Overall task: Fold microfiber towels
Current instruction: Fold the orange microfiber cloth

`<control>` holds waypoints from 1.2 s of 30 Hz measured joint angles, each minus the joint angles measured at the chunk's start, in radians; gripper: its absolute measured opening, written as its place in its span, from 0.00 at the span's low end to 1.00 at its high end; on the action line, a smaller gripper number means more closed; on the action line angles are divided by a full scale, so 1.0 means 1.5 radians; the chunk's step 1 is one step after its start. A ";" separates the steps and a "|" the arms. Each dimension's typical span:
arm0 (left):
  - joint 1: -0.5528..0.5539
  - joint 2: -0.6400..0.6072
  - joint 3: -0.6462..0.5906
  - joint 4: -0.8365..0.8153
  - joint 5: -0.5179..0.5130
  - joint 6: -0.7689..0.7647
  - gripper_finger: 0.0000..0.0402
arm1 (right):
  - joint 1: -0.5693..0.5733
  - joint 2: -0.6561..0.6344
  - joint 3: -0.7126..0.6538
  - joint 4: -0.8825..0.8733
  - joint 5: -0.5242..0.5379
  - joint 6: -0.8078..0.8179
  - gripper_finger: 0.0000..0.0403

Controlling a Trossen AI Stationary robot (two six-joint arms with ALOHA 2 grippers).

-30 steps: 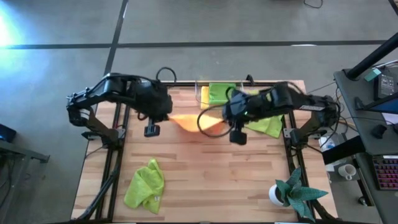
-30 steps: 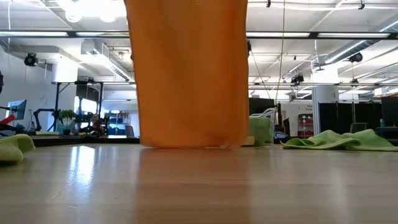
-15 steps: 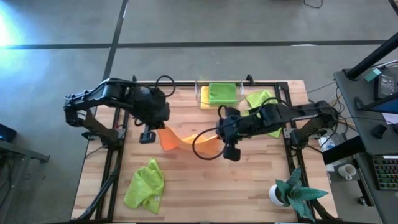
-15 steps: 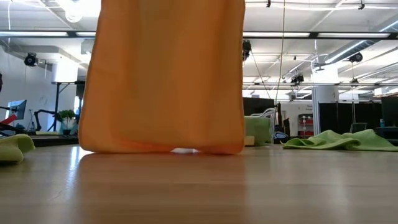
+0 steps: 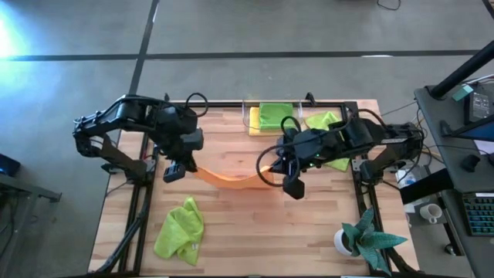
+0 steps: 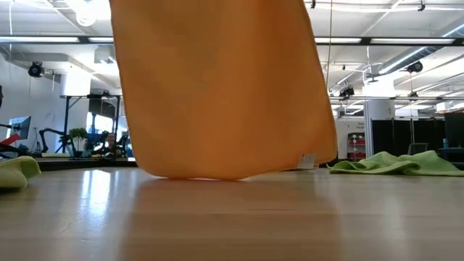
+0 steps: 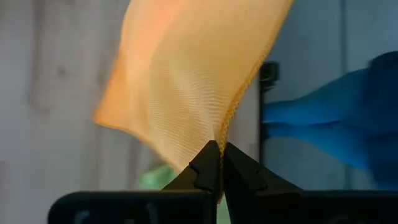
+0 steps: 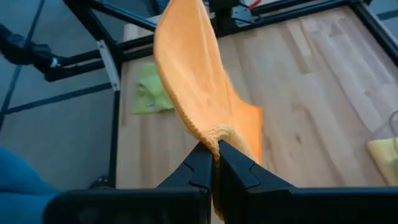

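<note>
An orange towel (image 5: 231, 178) hangs stretched between my two grippers over the middle of the table. My left gripper (image 5: 188, 165) is shut on its left end and my right gripper (image 5: 269, 164) on its right end. In the low view the orange towel (image 6: 217, 87) fills the middle as a broad sheet. Its lower edge (image 6: 196, 175) is down at the tabletop; whether it touches, I cannot tell. My left gripper pinches the towel's hemmed edge (image 7: 225, 127) between its two fingertips, at the towel's left upper end. The cloth spreads away from the fingers and hangs below them. My right gripper pinches a small bunched bit of the towel's edge (image 8: 216, 134) between its fingertips, at the right upper end. From there the upper edge sags slack toward the other gripper.
A crumpled lime green towel (image 5: 181, 228) lies near the front left. A folded green towel (image 5: 276, 116) sits in the clear bin at the far edge. Another green towel (image 5: 328, 151) lies under the right arm. A teal plant (image 5: 364, 236) stands front right.
My left gripper has gone toward the table's front edge, and both wrists have rolled. The orange towel, already a broad sheet between the grippers a second ago, has come nearer the front, and its upper edge now sags between them.
</note>
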 joint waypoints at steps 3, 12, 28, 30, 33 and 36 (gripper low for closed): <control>-0.001 -0.001 0.000 0.000 0.031 -0.026 0.00 | 0.015 0.000 0.000 0.002 -0.006 0.009 0.02; -0.001 -0.001 0.000 0.075 0.209 -0.147 0.00 | 0.065 0.000 0.000 0.025 -0.011 0.045 0.02; -0.085 0.011 -0.006 0.158 0.229 -0.280 0.00 | 0.152 0.001 -0.001 0.074 -0.032 0.120 0.02; -0.104 0.016 -0.006 0.172 0.226 -0.296 0.00 | 0.160 0.002 -0.001 0.075 -0.031 0.129 0.02; -0.131 0.023 -0.006 0.177 0.212 -0.300 0.00 | 0.170 0.002 -0.001 0.076 -0.031 0.149 0.02; -0.146 0.033 -0.006 0.182 0.192 -0.297 0.00 | 0.176 0.002 -0.001 0.075 -0.030 0.154 0.02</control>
